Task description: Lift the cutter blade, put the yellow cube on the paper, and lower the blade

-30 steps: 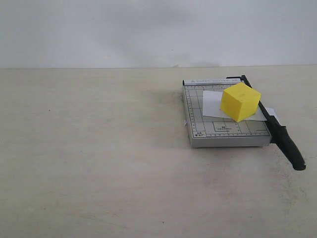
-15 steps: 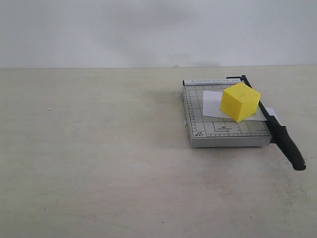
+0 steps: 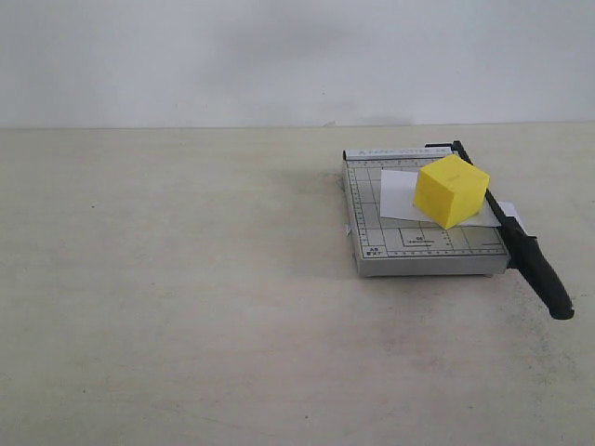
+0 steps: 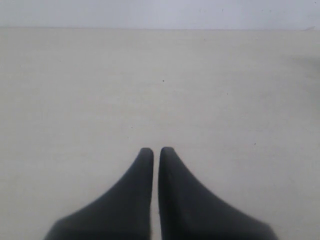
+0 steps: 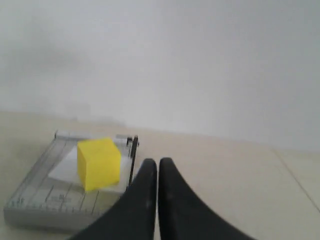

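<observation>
The yellow cube [image 3: 451, 190] rests on the white paper [image 3: 400, 195], which lies on the grey gridded board [image 3: 423, 243]. The black cutter blade [image 3: 521, 243] lies flat along the board's right edge, its thick handle end sticking out toward the front. Neither gripper appears in the exterior view. In the right wrist view my right gripper [image 5: 158, 162] is shut and empty, held off the cutter, with the cube [image 5: 98, 163], the paper [image 5: 65, 169] and the blade [image 5: 133, 159] beyond it. My left gripper [image 4: 153, 150] is shut and empty over bare table.
The cutter sits on a pale beige table [image 3: 186, 279] at its right side. A plain white wall [image 3: 279, 56] runs behind the table's far edge.
</observation>
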### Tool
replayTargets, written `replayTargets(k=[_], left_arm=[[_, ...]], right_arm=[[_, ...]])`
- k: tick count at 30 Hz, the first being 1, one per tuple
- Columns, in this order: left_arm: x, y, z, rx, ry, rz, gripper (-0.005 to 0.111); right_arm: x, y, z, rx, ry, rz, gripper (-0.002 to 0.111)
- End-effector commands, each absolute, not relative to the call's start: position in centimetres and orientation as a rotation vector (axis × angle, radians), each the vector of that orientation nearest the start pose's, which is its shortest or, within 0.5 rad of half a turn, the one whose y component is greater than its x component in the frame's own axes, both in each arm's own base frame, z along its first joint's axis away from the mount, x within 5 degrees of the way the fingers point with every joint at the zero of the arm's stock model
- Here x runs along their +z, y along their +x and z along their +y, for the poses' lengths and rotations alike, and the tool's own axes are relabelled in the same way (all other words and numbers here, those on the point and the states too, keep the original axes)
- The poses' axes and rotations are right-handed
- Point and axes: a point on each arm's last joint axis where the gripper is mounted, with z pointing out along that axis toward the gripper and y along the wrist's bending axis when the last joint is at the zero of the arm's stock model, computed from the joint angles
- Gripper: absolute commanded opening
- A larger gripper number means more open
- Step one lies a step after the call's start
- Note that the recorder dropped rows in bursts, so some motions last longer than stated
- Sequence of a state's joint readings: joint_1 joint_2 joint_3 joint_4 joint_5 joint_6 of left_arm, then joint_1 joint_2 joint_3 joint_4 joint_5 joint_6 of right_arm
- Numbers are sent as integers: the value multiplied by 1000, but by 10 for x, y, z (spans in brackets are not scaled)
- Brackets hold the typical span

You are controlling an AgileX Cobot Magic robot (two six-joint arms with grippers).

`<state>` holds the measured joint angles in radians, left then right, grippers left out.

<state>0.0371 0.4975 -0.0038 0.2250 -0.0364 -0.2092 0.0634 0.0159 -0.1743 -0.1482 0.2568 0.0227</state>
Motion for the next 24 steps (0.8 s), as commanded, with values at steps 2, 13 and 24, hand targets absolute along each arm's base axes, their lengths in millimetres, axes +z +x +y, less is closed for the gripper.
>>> replayTargets(k=[2, 13, 24], left_arm=[[181, 94, 3, 15, -29, 1920, 4], [181, 94, 3, 15, -29, 1920, 4], [181, 94, 3, 15, -29, 1920, 4]], right_arm=[[241, 48, -1, -36, -61, 1555, 0], [185, 54, -4, 53, 102, 1792, 0], [180, 53, -3, 72, 130, 1854, 0]])
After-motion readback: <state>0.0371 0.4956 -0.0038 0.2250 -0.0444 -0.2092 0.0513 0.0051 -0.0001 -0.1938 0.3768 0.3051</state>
